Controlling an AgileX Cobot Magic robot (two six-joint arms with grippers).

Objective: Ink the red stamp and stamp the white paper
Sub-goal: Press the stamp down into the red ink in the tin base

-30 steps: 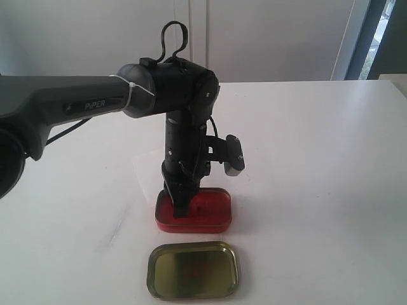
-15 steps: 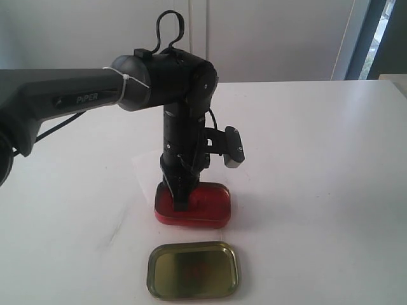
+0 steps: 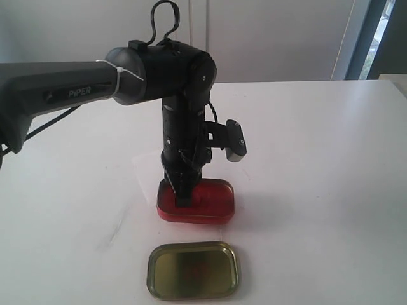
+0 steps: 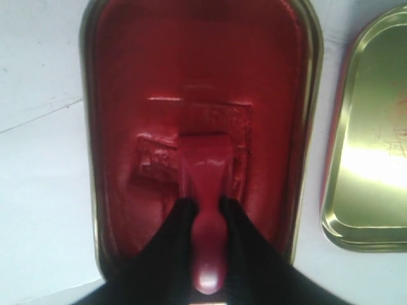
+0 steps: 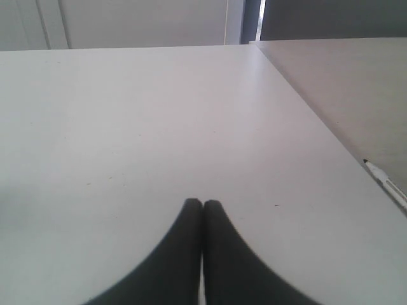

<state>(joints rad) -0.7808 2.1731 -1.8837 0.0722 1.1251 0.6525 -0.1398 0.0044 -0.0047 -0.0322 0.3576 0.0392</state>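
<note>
Left wrist view | left fingers (image 4: 172, 244) grasp red stamp (image 4: 205, 171) in red tin (image 4: 191, 51) | gold lid (image 4: 375, 146) beside (right fingers (image 5: 184, 248) clenched)

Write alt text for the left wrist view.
The left gripper holds the red stamp over the dented ink pad of an open red tin; contact is unclear. A gold lid lies beside it on the white table.

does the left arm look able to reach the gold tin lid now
Likely yes: the gold tin lid lies uncovered right beside the red ink tin below the left gripper, though its jaws are full with the red stamp.
</note>
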